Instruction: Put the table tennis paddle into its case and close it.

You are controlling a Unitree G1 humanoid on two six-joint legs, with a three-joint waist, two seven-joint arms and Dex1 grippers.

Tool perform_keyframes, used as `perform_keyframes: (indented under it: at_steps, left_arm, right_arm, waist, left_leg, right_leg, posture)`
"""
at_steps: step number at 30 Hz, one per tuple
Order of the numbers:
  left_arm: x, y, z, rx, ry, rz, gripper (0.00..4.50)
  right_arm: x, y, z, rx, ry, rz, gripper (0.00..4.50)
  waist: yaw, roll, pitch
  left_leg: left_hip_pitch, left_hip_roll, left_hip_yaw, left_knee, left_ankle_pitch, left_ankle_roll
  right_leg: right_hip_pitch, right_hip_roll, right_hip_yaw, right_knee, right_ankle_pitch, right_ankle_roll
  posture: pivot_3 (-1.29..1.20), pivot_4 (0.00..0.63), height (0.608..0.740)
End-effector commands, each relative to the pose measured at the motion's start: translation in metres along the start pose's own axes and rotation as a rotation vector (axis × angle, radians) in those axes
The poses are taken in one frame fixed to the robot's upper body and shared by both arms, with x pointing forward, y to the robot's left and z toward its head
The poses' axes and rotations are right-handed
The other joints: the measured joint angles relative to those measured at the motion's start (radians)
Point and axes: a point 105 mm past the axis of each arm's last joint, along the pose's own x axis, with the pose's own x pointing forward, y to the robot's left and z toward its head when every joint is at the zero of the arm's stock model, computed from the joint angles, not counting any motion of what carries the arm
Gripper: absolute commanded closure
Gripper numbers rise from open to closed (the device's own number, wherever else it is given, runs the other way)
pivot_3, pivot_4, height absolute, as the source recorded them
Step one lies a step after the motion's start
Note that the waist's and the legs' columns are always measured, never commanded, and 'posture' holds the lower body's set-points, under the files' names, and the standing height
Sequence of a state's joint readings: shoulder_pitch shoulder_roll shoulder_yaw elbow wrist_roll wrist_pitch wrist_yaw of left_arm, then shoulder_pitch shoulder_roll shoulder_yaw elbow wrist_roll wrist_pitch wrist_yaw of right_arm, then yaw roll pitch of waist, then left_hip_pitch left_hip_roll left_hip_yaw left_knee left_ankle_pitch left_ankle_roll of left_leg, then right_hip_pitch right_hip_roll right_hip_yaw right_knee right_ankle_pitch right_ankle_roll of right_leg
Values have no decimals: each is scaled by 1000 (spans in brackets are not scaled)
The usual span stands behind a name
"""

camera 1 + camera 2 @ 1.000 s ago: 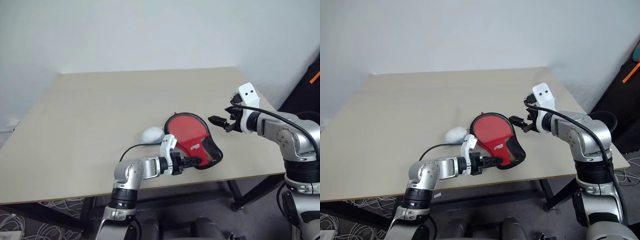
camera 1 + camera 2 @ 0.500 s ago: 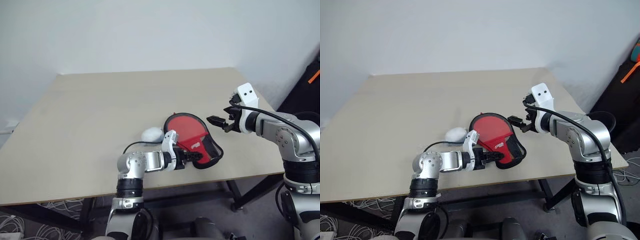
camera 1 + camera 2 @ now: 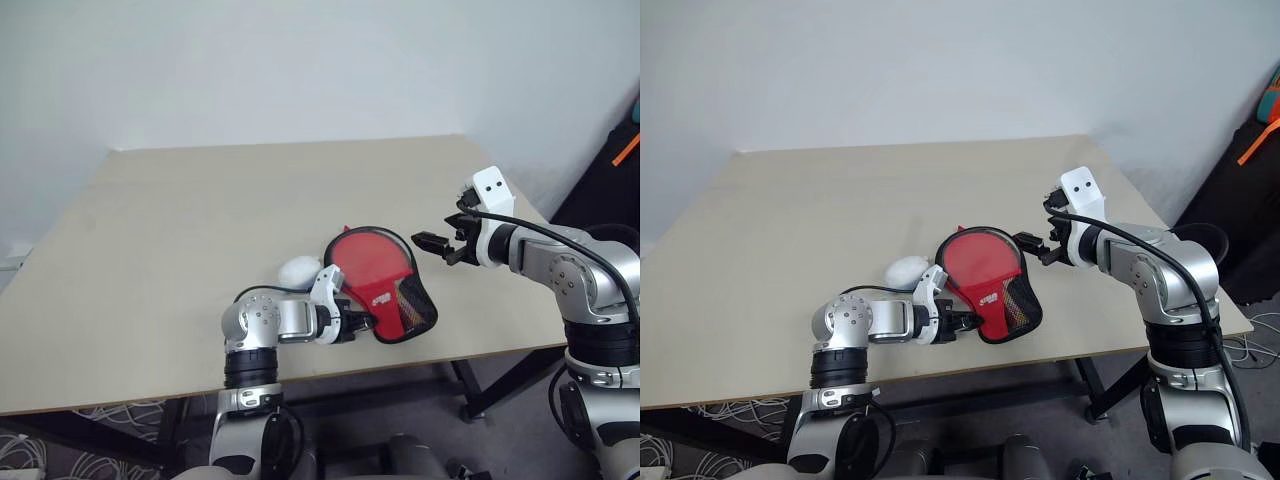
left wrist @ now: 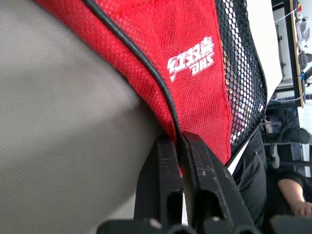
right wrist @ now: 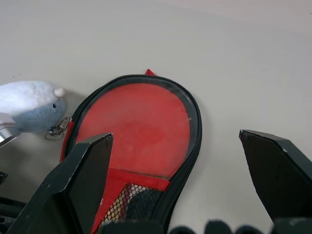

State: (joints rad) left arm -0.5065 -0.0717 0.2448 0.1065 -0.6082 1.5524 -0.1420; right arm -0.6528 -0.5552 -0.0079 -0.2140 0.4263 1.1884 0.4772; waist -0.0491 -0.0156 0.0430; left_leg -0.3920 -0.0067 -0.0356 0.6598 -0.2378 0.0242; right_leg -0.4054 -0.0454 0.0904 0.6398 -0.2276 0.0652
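The case (image 3: pixel 385 290) lies near the table's (image 3: pixel 150 250) front edge, right of centre, with the table tennis paddle (image 5: pixel 139 126) inside, its red face showing through the open top. The left gripper (image 3: pixel 962 322) has its 2 fingers (image 4: pixel 161 180) pinched on the case's left red edge, across the red panel from the black mesh. The right gripper (image 3: pixel 432 243) hovers just beyond the case's right rim, jaws spread wide, holding nothing. A small white plush (image 3: pixel 298 269) sits against the case's left side. The table's far half is open surface.
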Motion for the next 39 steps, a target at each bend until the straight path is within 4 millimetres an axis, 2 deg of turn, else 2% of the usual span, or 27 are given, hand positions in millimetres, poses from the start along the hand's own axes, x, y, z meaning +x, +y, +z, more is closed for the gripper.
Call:
perform_keyframes:
  at_steps: [1,7,14,18,27,34,37,39]
  left_arm:
    - [-2,25,-33,-29,136,86,4478]
    - [-16,10,-42,59,166,-22,4478]
    - [-49,9,-69,166,279,-59,4478]
    - [-63,8,-77,192,319,-63,4478]
    - [-77,7,-86,178,344,-45,4478]
    - [-75,1,-77,169,300,-11,4478]
    - [-75,-3,-70,152,263,-19,3792]
    - [-76,-6,-68,141,244,-34,3160]
  right_arm:
    - [-6,2,15,-26,-56,-6,0]
    - [-4,3,15,-27,-53,1,0]
    - [1,7,14,-27,-47,22,0]
    - [5,11,13,-26,-46,37,0]
    - [8,14,12,-22,-46,48,0]
    - [10,15,12,-19,-49,51,0]
    - [11,16,11,-19,-45,52,0]
    - [11,17,11,-19,-44,54,0]
  waist:
    - [-4,0,-1]
    - [-4,1,-1]
    - [-4,1,-1]
    - [-3,2,-1]
    - [-3,2,0]
    - [-1,2,0]
    - [3,2,0]
    - [3,2,0]
  left_leg:
    - [0,0,0,0,0,0]
    - [-1,1,0,-2,0,-1]
    - [-1,1,0,-1,-1,-1]
    - [-1,1,0,-1,-1,-1]
    - [-2,1,0,-1,-1,-1]
    - [-2,1,1,-1,-1,-2]
    - [-2,0,1,0,-1,-2]
    - [-3,0,1,0,-1,-2]
  right_leg:
    - [0,0,0,0,0,0]
    - [-2,0,1,0,0,0]
    - [-3,0,1,0,0,0]
    - [-3,0,1,0,0,-1]
    - [-4,0,1,0,-2,-3]
    - [-4,0,1,0,-2,-4]
    - [-4,-1,1,-1,-2,-4]
    - [-4,-1,1,-1,-2,-4]
  posture:
    - [0,0,740]
    - [0,0,740]
    - [0,0,740]
    - [0,0,740]
    - [0,0,740]
    - [0,0,740]
    - [0,0,740]
    - [0,0,740]
